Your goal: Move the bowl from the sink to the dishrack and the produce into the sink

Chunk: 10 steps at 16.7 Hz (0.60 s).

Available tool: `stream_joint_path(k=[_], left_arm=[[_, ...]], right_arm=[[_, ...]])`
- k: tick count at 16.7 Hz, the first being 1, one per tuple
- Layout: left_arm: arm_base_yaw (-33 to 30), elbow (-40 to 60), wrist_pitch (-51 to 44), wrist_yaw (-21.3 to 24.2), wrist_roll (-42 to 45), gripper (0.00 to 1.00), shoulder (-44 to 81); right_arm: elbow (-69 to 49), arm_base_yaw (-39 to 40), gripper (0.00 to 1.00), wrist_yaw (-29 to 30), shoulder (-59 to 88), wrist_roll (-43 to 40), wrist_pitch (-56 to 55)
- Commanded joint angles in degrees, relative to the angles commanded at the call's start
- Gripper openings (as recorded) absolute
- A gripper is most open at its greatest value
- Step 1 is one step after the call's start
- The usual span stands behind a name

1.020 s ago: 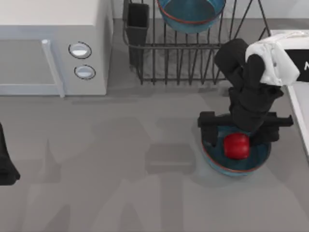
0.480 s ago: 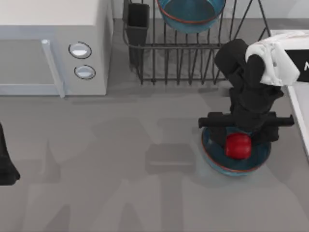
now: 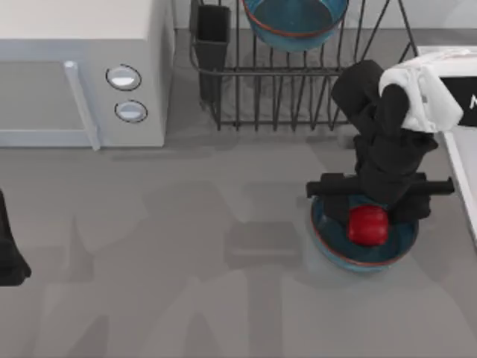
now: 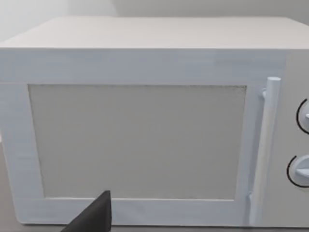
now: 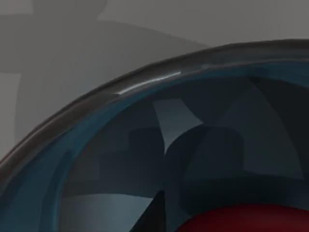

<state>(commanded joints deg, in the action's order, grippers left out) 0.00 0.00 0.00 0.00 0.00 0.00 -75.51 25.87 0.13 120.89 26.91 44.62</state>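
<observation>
Change: the right gripper (image 3: pixel 370 200) has dropped slightly closer over the produce (image 3: pixel 367 225).
Produce: inside the blue bowl (image 3: pixel 332 242) on the table, directly beneath that gripper.
Fingers: cannot tell.
Left arm: parked at the table's left edge.

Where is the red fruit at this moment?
In the top view, the red fruit lies inside a blue bowl on the table's right side, just under the right gripper and in front of the dishrack.
</observation>
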Motion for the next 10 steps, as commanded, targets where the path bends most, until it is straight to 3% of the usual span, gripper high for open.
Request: stream_joint_path(k=[6, 10], left_arm=[[0.0, 0.0, 0.0, 0.0, 0.0, 1.0, 0.0], [0.0, 0.0, 0.0, 0.0, 0.0, 1.0, 0.0]], right_arm=[[-2.2, 0.3, 0.0, 1.1, -4.6, 0.1, 3.8], [-8.5, 0.4, 0.0, 1.1, -6.6, 0.0, 12.7]])
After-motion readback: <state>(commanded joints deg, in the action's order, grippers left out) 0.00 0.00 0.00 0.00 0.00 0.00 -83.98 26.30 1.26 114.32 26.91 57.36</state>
